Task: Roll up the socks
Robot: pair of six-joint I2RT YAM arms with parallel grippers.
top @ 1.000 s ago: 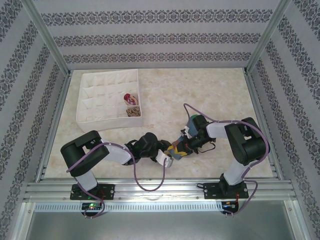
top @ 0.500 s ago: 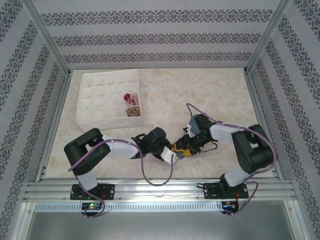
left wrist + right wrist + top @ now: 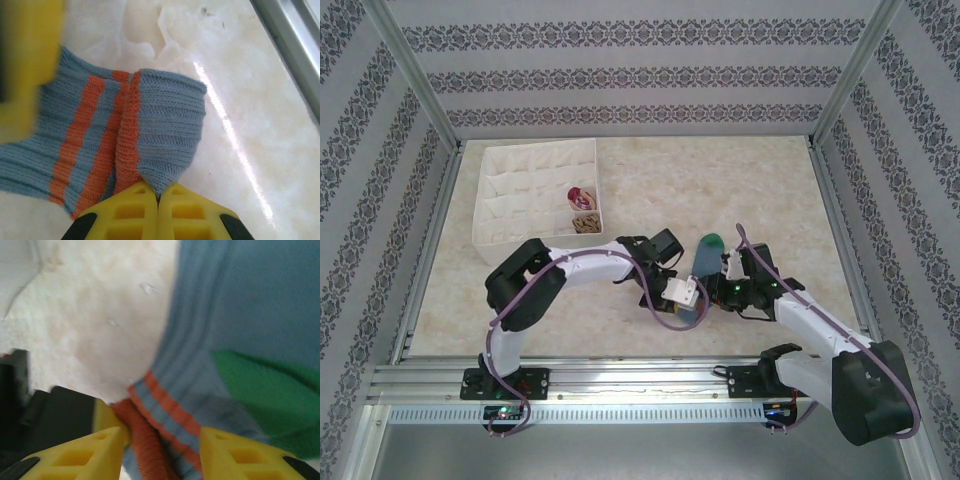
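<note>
Near the table's [image 3: 650, 190] front middle lay the blue sock [image 3: 700, 265] — cuff pinched by the left gripper [image 3: 158, 196], the right gripper [image 3: 160, 437] spread astride it — rolling seemingly just begun, next needing a tight turn toward the toe.

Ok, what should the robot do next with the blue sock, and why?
Probably close the right fingers on the striped part of the blue sock. They stand open with that fabric between them, while the left fingers are shut on its cuff. Holding both sides should let the arms start rolling it.
</note>
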